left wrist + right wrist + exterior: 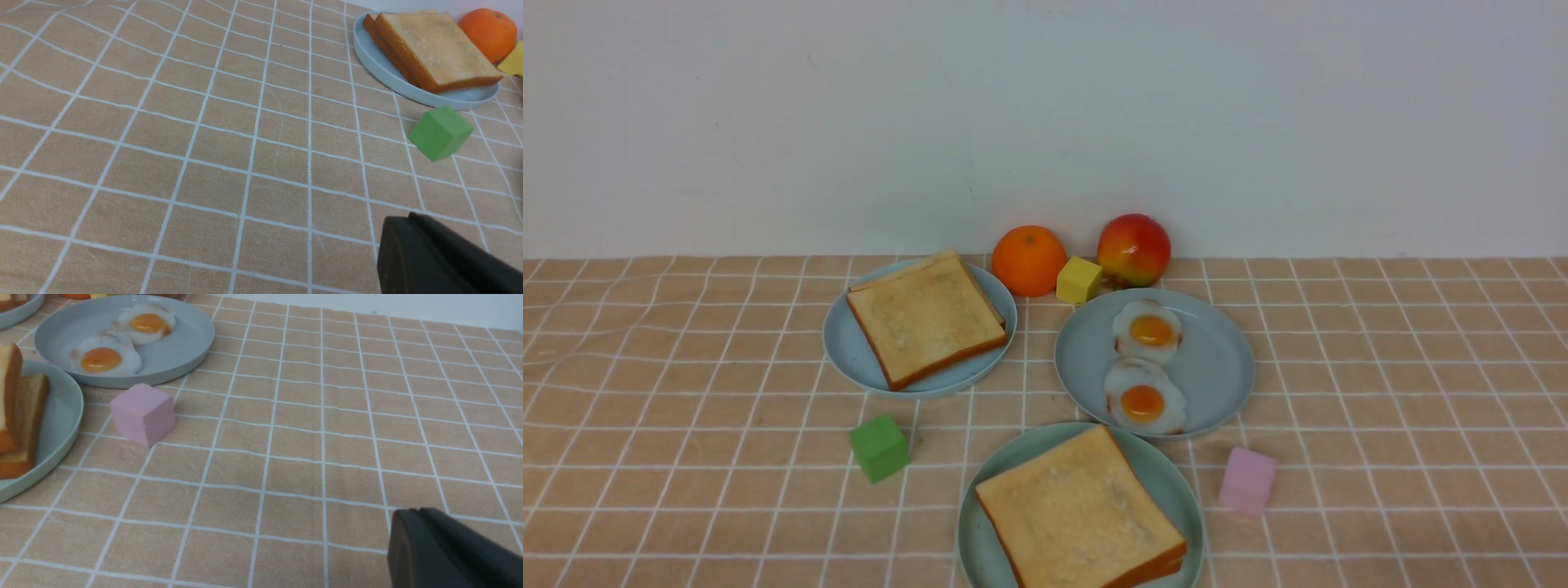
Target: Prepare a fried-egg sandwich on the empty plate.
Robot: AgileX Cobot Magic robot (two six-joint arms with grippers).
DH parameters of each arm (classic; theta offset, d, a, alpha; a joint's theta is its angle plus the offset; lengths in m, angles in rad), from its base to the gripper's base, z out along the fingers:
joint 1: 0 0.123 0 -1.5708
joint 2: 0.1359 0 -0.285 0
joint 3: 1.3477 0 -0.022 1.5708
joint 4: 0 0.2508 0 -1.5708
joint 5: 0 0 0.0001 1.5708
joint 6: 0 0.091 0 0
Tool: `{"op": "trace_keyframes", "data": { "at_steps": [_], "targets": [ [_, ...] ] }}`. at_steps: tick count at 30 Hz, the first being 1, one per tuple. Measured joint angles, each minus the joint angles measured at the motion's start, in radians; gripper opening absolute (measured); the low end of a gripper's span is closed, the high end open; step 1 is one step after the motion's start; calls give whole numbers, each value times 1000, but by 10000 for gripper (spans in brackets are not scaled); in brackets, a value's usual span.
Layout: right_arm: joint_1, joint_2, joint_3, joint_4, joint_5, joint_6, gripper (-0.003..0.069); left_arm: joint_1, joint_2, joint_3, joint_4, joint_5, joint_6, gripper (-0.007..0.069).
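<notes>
The pale mint-green plate [1168, 482] sits at the front centre and holds a stack of two golden toast slices [1078, 514]. The right wrist view shows the plate's rim [61, 416] and the edges of both slices [28, 412], the upper one tilted. No egg shows between them. My left gripper [408, 222] is shut and empty, low over bare cloth, left of the plates. My right gripper [412, 514] is shut and empty over bare cloth, right of the plates. Neither arm shows in the front view.
A grey-blue plate [849, 351] at the back left holds other toast [923, 318]. Another grey-blue plate [1225, 359] holds two fried eggs [1143, 400]. There is a green cube [879, 447], a pink cube [1247, 480], an orange [1028, 260], a yellow cube [1078, 280] and an apple [1134, 247].
</notes>
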Motion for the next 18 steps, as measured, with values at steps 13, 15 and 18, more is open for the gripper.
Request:
{"op": "trace_keyframes", "data": {
  "at_steps": [13,15,18],
  "targets": [
    [0,0,0,0,0,0,47,0,0,0,0,-1,0,-13],
    [0,0,0,0,0,0,49,0,0,0,0,-1,0,-13],
    [0,0,0,0,0,0,55,0,0,0,0,-2,0,-10]
  ]
}}
